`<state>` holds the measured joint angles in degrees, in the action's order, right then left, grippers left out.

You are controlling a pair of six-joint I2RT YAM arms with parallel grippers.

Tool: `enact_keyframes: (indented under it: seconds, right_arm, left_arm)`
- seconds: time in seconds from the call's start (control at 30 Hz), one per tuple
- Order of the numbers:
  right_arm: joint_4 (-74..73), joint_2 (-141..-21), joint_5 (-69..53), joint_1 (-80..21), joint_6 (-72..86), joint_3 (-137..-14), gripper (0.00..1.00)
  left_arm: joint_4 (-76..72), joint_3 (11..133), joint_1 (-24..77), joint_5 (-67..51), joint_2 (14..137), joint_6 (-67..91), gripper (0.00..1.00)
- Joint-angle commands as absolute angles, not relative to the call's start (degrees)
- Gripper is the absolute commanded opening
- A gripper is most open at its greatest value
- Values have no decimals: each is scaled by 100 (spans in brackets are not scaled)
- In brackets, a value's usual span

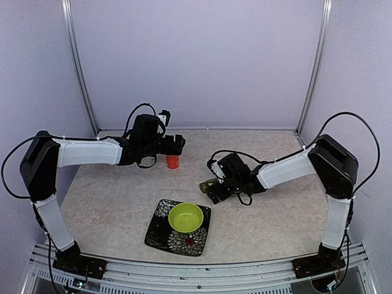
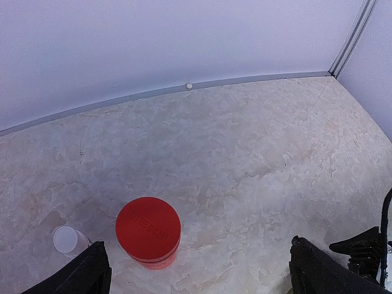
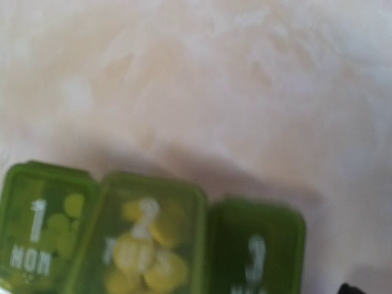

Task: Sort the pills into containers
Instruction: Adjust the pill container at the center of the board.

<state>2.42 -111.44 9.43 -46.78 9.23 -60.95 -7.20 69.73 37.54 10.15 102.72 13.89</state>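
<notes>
Overhead only: plate (image 1: pixel 160 229), lime bowl (image 1: pixel 186 217). Left gripper (image 2: pixel 199 272) spread wide over red-capped bottle (image 2: pixel 148 231). Right gripper (image 1: pixel 214 187) jaws apart at green pillbox (image 3: pixel 254 239); its wrist view alone shows pills (image 3: pixel 147 257) in compartments 1, 2

Table (image 1: pixel 110 202) – marbled beige top is carrying four things | plate (image 1: pixel 184 246) – sitting near the front edge | bottle (image 1: pixel 173 161) – red, standing straight behind the plate | white cap (image 2: pixel 64 239) – lying behind the plate too | pillbox (image 3: pixel 153 239) – green, lying off the plate's far right corner
</notes>
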Motion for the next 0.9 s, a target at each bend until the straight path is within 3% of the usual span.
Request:
enact_keyframes:
  seconds: [0.0, 0.23, 0.6, 0.87]
  right_arm:
    - [202, -11549, 1182, -4638, 1026, -6546, 100]
    - [100, -11873, 838, -4638, 958, -7029, 100]
    - [320, -10273, -1514, -4130, 1002, -5692, 100]
    - [397, -9887, -1674, -3515, 1645, -5409, 100]
  left_arm:
    - [-664, 6964, 3766, 1104, 10121, 1407, 99]
    - [-674, 6878, 3797, 1063, 10150, 1306, 99]
    - [-422, 7038, 3947, 958, 10234, 1172, 99]
    - [138, 7605, 4193, 973, 10976, 939, 99]
